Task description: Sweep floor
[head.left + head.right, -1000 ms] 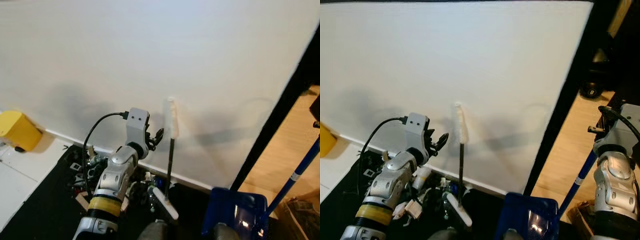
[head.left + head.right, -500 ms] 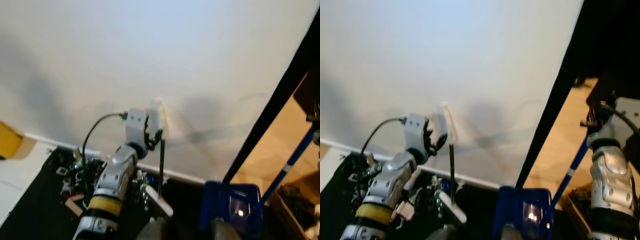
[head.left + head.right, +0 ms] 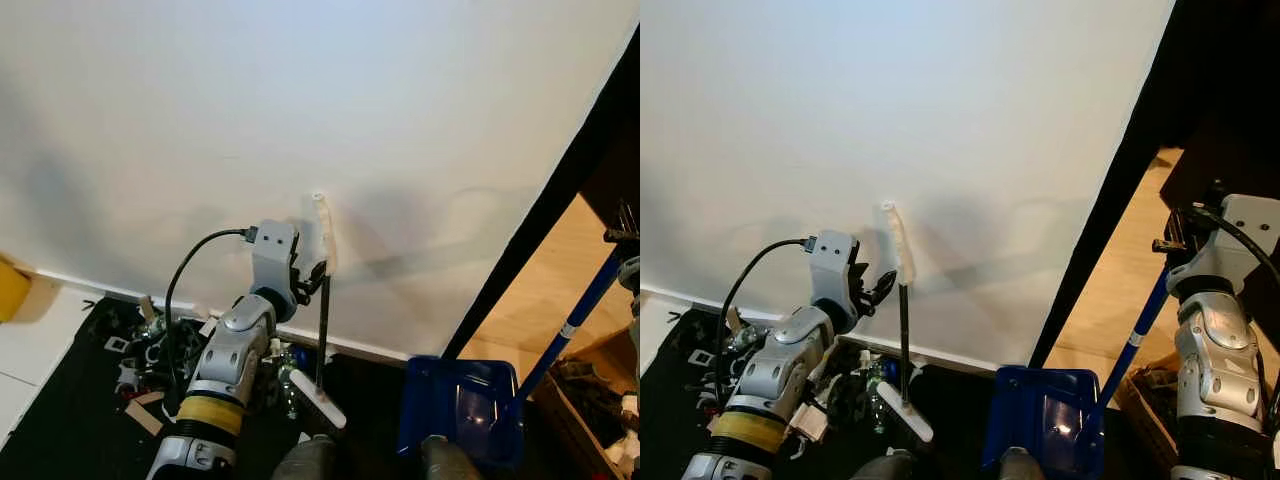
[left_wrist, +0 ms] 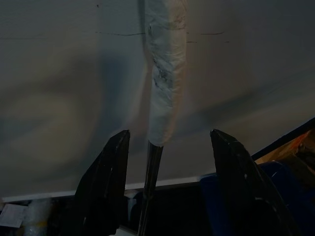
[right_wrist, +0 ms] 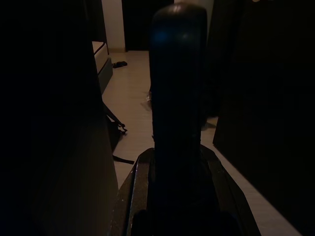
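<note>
1. Nearest the robot, a blue dustpan [image 3: 462,420] stands on the dark floor mat [image 3: 60,420] at about five o'clock. Its long blue handle [image 3: 1133,335] rises toward two o'clock, into the right end effector [image 3: 1180,243]. The right wrist view shows that end effector's fingers pressed on a dark round shaft, taken to be this handle.

2. At about seven o'clock, litter [image 3: 150,350] of scraps, wrappers and small bottles lies heaped on the mat, close against the white skirting [image 3: 360,350].

3. At centre, a broom [image 3: 322,330] stands nearly upright. Its white head [image 3: 318,398] rests on the mat and its pale wrapped grip [image 4: 165,73] leans on the white wall [image 3: 320,100].

4. The left end effector [image 4: 170,162] is level with the base of that grip. Its fingers [image 4: 106,182] are spread either side of the dark shaft, apart from it.

5. The step in hand appears to be taking up the broom. The next move likely calls for easing forward and pinching the shaft just under the wrap.

6. Room is tight: the wall is directly behind the broom, a black door frame [image 3: 540,240] runs from one to four o'clock, and the dustpan stands near the broom head. Open wooden floor [image 3: 550,290] lies beyond the frame.
</note>
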